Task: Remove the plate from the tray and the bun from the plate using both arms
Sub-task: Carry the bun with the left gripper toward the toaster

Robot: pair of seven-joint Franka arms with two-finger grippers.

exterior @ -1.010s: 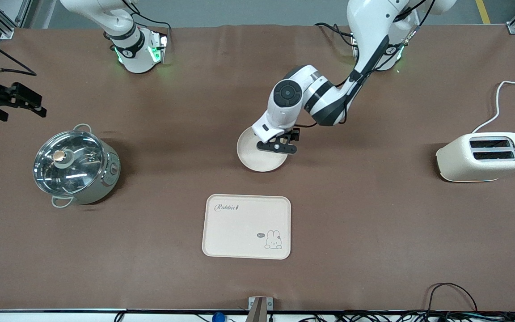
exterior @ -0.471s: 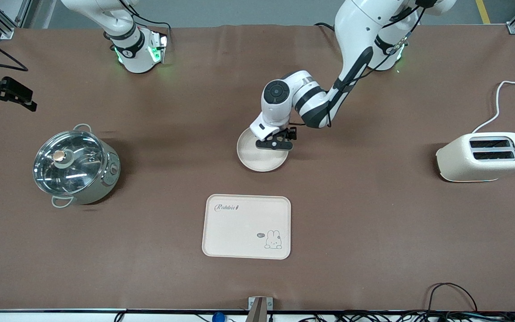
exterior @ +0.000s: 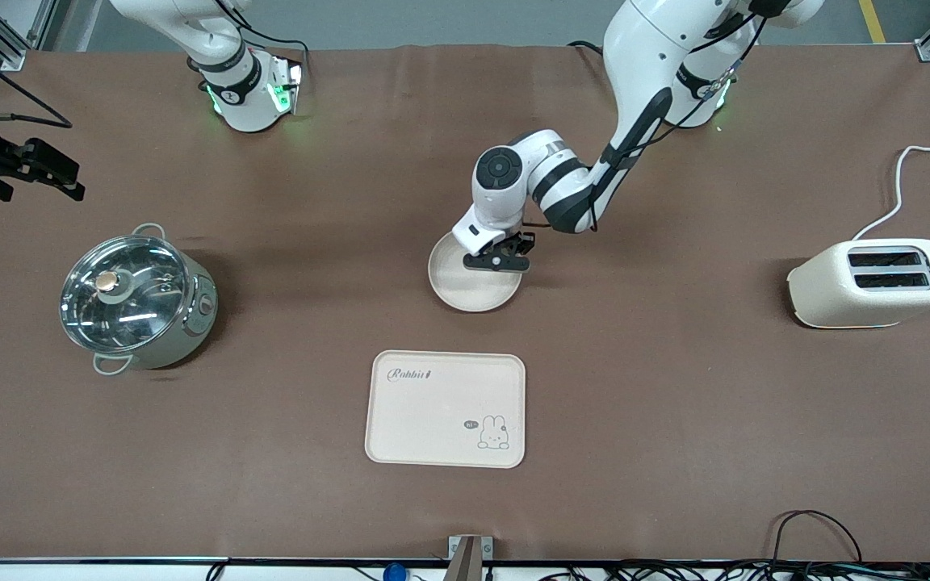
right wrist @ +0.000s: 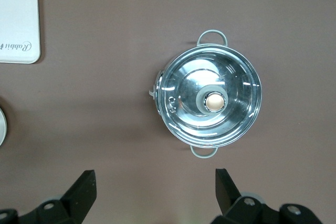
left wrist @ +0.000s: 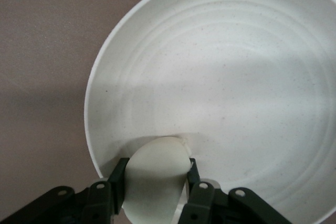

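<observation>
The round cream plate point(exterior: 469, 289) lies on the brown table, farther from the front camera than the tray. My left gripper point(exterior: 497, 260) is low over the part of the plate toward the arms' bases. It is shut on the pale oval bun point(left wrist: 156, 179), which sits between both fingers point(left wrist: 116, 179) just inside the plate's rim point(left wrist: 97, 124). The front view hides the bun under the gripper. My right gripper point(exterior: 33, 171) hangs open and empty in the air at the right arm's end of the table, with the pot below it in its wrist view point(right wrist: 155, 192).
A steel pot with a glass lid point(exterior: 138, 298) stands toward the right arm's end and shows in the right wrist view point(right wrist: 212, 100). The cream rabbit tray point(exterior: 445, 407) lies nearer the front camera than the plate. A cream toaster point(exterior: 873, 282) stands toward the left arm's end.
The left arm has come down and its gripper has closed in on the bun at the plate's rim by the bases. The right gripper has shifted slightly at the table's end.
</observation>
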